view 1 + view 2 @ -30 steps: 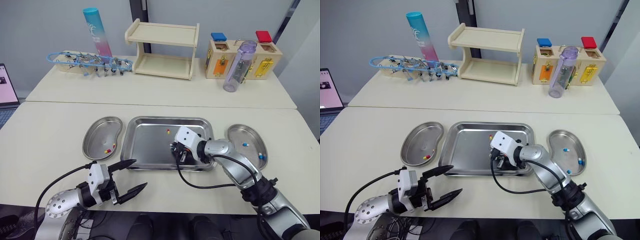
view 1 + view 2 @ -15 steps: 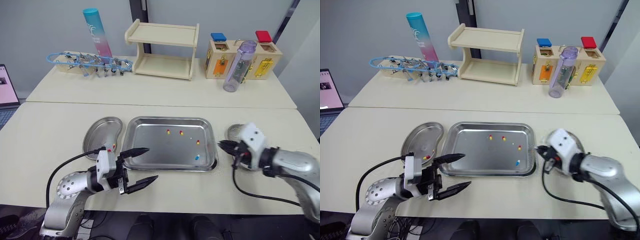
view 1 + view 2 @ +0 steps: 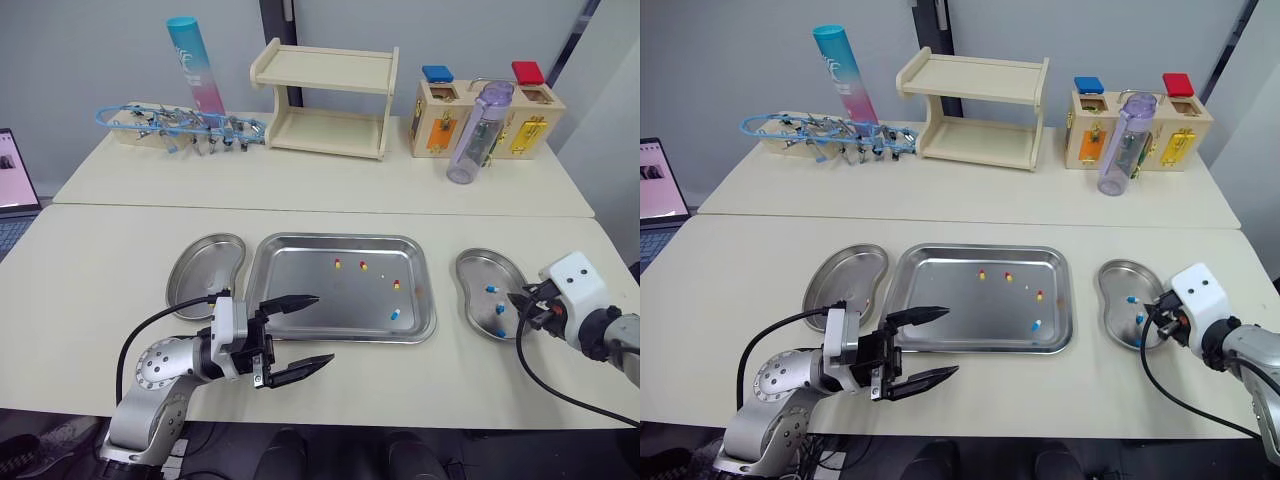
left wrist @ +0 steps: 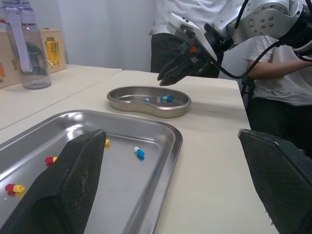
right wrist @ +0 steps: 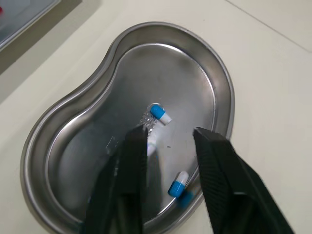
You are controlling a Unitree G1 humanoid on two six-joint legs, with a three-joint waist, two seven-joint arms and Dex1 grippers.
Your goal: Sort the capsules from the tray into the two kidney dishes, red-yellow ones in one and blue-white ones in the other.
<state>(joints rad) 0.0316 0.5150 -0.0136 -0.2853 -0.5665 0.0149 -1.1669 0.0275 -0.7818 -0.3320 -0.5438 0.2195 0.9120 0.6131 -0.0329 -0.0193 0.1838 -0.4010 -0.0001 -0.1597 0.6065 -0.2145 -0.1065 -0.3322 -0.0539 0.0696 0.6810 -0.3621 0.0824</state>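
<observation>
The steel tray (image 3: 340, 241) holds three red-yellow capsules (image 3: 362, 266) and one blue-white capsule (image 3: 395, 315). My left gripper (image 3: 305, 333) hovers open over the tray's front left edge, nothing between its fingers. Left of the tray lies the left kidney dish (image 3: 203, 262), its near part hidden by my left arm. The right kidney dish (image 3: 478, 262) contains four blue-white capsules (image 5: 160, 113). My right gripper (image 5: 171, 130) hangs just above this dish, open, with nothing held. The left wrist view shows the blue-white capsule (image 4: 139, 152) in the tray.
On the far table stand a wooden shelf (image 3: 325, 100), a purple bottle (image 3: 478, 130), a box with locks (image 3: 440, 120), a blue tube (image 3: 195, 65) and a wire toy (image 3: 175, 125). A laptop (image 3: 12, 180) sits at the left edge. A person (image 4: 273, 78) stands behind my right arm.
My right gripper left the tray, travelled right to the right kidney dish and let go of a blue-white capsule there. My left gripper moved up to the tray's front left edge.
</observation>
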